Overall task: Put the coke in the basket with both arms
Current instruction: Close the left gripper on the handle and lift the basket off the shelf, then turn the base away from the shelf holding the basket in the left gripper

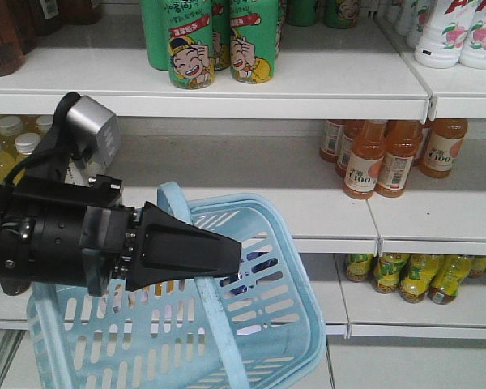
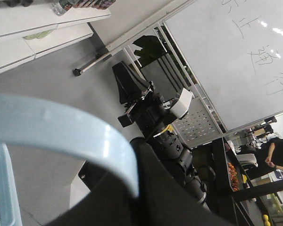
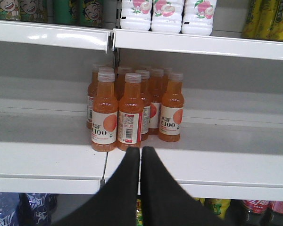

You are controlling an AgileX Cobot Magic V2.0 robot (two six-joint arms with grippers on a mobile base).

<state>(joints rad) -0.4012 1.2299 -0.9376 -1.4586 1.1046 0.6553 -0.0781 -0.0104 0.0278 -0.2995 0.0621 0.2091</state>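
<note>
The coke (image 3: 254,207), seemingly the red upright bottles glimpsed under the right end of the shelf (image 3: 226,165), is seen below and right of the closed, empty right end effector (image 3: 140,149), while the basket (image 1: 267,324) is hung on the left end effector (image 1: 231,253), whose clamping cannot be told.

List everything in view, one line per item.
basket: one, light blue, hanging tilted by its handle from the left gripper
C100 bottles: a cluster, orange, middle shelf
peach bottles: three in the right wrist view, white, top shelf
cartoon bottles: several, green, top shelf
lower bottles: several, yellow-green, bottom shelf on the right
red bottles: count unclear because they are cut off, red, bottom shelf, labels unreadable
whiteboard: one, white, right side of the left wrist view
left gripper: one, black, shut on the basket handle
right gripper: one, black, shut and empty, facing the C100 bottles
</note>
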